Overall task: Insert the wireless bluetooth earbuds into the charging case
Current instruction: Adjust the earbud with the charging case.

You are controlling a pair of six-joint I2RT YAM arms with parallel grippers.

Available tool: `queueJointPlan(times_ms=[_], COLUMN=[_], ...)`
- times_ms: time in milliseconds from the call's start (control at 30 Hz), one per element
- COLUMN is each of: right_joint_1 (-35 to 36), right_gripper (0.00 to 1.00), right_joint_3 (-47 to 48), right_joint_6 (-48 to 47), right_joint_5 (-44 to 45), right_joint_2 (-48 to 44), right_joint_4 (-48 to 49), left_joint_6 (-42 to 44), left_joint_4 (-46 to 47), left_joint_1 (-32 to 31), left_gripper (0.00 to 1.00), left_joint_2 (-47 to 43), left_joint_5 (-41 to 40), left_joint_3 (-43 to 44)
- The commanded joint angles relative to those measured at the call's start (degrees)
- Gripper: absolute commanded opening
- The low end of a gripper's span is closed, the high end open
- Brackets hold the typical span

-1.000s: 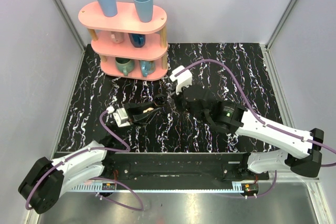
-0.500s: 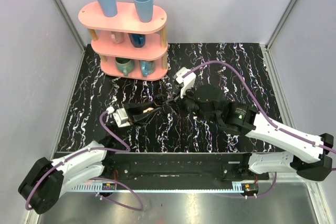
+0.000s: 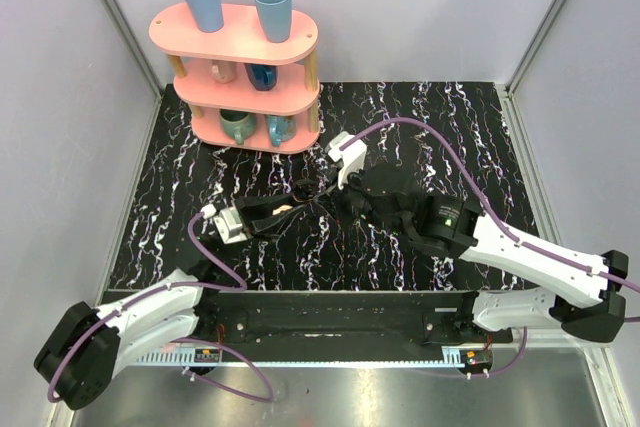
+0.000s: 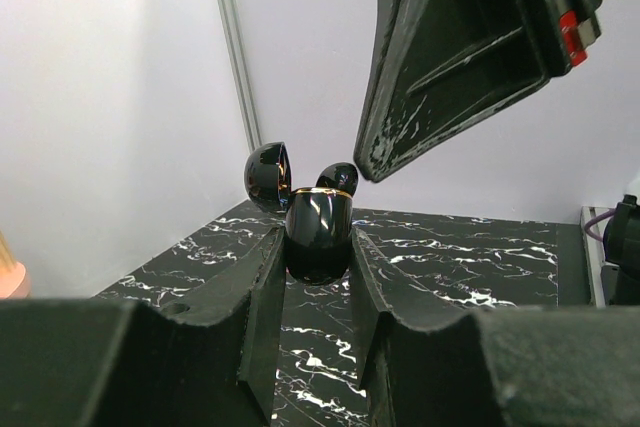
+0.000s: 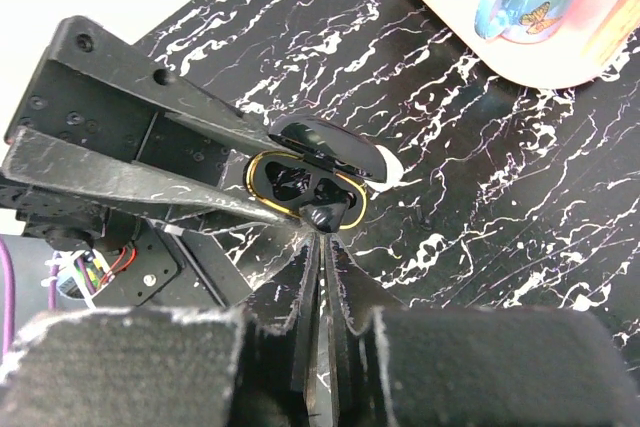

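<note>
Left wrist: shows the charging case [image 4: 318, 232] lifted off the table, clamped at 9 and 3 o'clock by the left gripper [image 4: 316, 247]. Shows the lid hinged open toward 11 o'clock.

Right wrist: shows the right gripper [image 5: 320, 242] pressed almost together, apparently pinching 1 small dark earbud [image 5: 322, 217] at the 6 o'clock edge of the case's gold rim. Finds no 2nd bud with certainty.

From above: places both grippers tip to tip at mid-table [image 3: 450, 127], with the pink shelf [image 3: 240, 47] well apart at 11 o'clock.

Judging by looks: light, stiff, glossy and slick. Best pinched gently across the rounded sides and kept level over its pocket, lest it squirt free.
</note>
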Motion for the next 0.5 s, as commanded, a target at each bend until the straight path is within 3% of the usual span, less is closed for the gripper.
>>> queueJointPlan(times_ms=[0, 467], right_joint_1=[0.3, 0.3], right_gripper=[0.11, 0.12], right_joint_3=[0.7, 1.3], right_joint_6=[-1.5, -4.4], right_joint_5=[2.7, 7.7], right_joint_2=[1.3, 2.9], right_joint_4=[2.0, 2.5], left_joint_6=[-0.1, -1.6], left_joint_4=[3.7, 5.6], left_joint_1=[-0.3, -0.3], left_gripper=[0.00, 0.00], left_joint_2=[-1.0, -0.2], left_joint_5=[0.9, 2.0], left_joint_3=[0.4, 0.6])
